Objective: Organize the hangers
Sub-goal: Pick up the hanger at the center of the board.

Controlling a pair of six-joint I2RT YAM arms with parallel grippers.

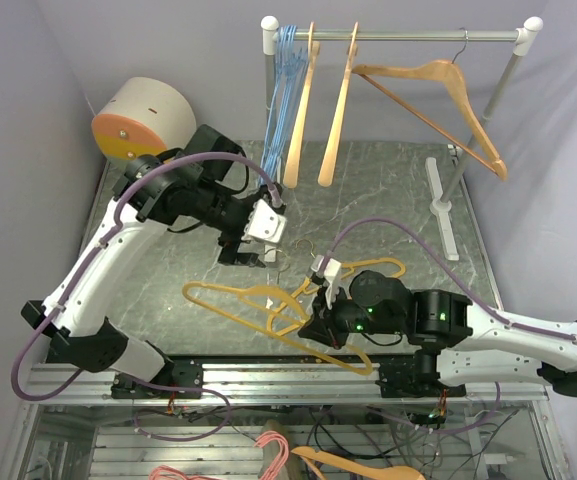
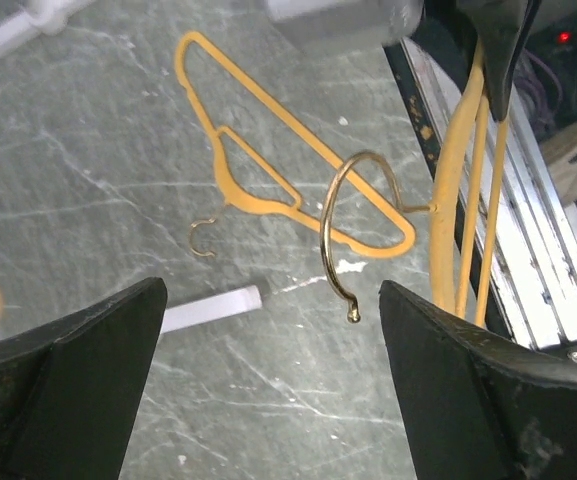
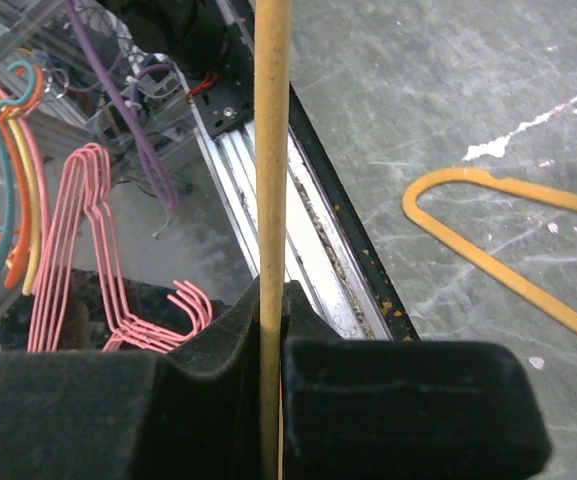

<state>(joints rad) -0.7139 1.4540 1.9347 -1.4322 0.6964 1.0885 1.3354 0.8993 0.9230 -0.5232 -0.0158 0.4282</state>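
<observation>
My right gripper (image 1: 320, 318) is shut on the thin bar of a yellow-orange hanger (image 3: 272, 150) and holds it on edge near the table's front edge. That hanger's gold hook (image 2: 343, 240) stands between my left gripper's open fingers, touching neither. My left gripper (image 2: 273, 385) is open and empty, a little above the table, and also shows in the top view (image 1: 258, 257). A second orange hanger (image 2: 268, 150) lies flat on the table; it also shows in the top view (image 1: 230, 300). On the rack rail (image 1: 408, 36) hang light-blue wire hangers (image 1: 286, 90) and tan wooden hangers (image 1: 340, 110).
A large wooden hanger (image 1: 438, 100) hangs askew at the rail's right end. The rack's white foot (image 1: 440, 205) lies on the table at back right. A round cream and orange object (image 1: 143, 120) sits at back left. Pink hangers (image 3: 78, 260) lie below the table's front edge.
</observation>
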